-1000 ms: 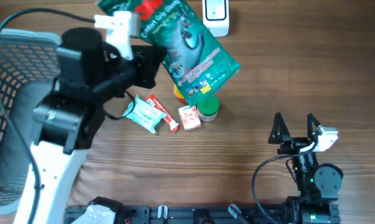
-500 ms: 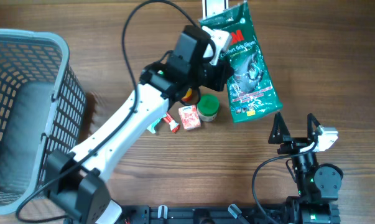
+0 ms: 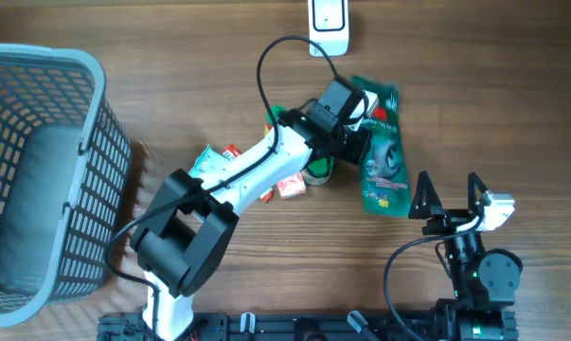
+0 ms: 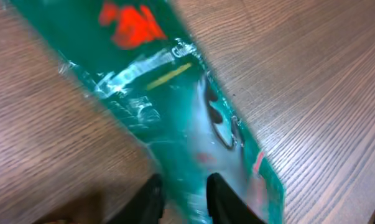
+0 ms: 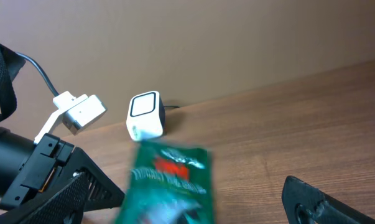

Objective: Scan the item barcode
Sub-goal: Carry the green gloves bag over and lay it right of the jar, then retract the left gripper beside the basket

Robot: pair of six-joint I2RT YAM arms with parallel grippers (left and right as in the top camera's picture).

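The green pouch (image 3: 387, 169) is in the air above the tabletop (image 3: 512, 85), right of centre. It is below the white barcode scanner (image 3: 328, 24) and just beyond the tips of the right pincer (image 3: 448, 194).

The left pincer (image 3: 359, 142) sits at the pouch's left edge, near its upper half. In the left wrist view its two dark fingers (image 4: 221, 198) stand a little apart, with the blurred green film showing in the gap and running away from them. The right pincer stands wide apart and holds nothing; it is near the pouch's lower right corner but not touching it.

The tabletop is brown wood grain. A grey mesh basket (image 3: 91, 180) stands at the left edge. A green-lidded jar (image 3: 315, 172), a small red-and-white carton (image 3: 287, 184) and a teal packet (image 3: 209, 161) cluster beside the left arm, just left of the pouch. The right wrist view shows a plain beige wall behind the scanner.

The pouch's long axis runs from the far side of the tabletop toward the near side, tilted slightly. Its red-lettered end points toward the scanner, and its other end points toward the right pincer.
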